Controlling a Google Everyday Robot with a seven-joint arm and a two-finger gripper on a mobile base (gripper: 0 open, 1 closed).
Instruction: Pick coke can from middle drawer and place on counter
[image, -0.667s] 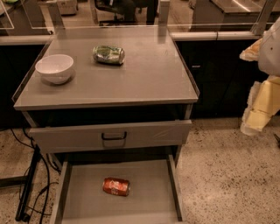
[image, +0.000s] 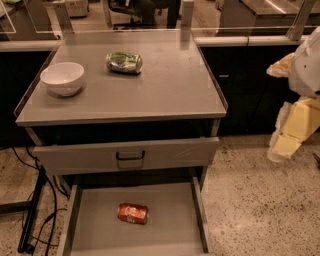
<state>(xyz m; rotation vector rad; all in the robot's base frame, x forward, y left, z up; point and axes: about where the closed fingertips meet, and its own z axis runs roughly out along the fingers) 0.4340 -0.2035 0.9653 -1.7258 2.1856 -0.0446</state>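
The coke can (image: 132, 213) lies on its side on the flat bottom of the pulled-out middle drawer (image: 165, 225), left of the drawer's centre. Above it is the counter (image: 170, 85), the grey metal cabinet top with a thin raised rim. My gripper (image: 282, 145), cream and yellowish, hangs at the right edge of the camera view. It is beside the cabinet above the height of the counter, well away from the can, with nothing in it.
A white bowl (image: 62, 78) and a green and silver can (image: 124, 62) on its side sit on the counter. The upper drawer front (image: 127, 156) with a black handle juts out over the back of the open drawer. Cables (image: 30, 210) trail on the floor at left.
My gripper has drifted slightly down and to the left. The coke can, bowl and drawers have not moved.
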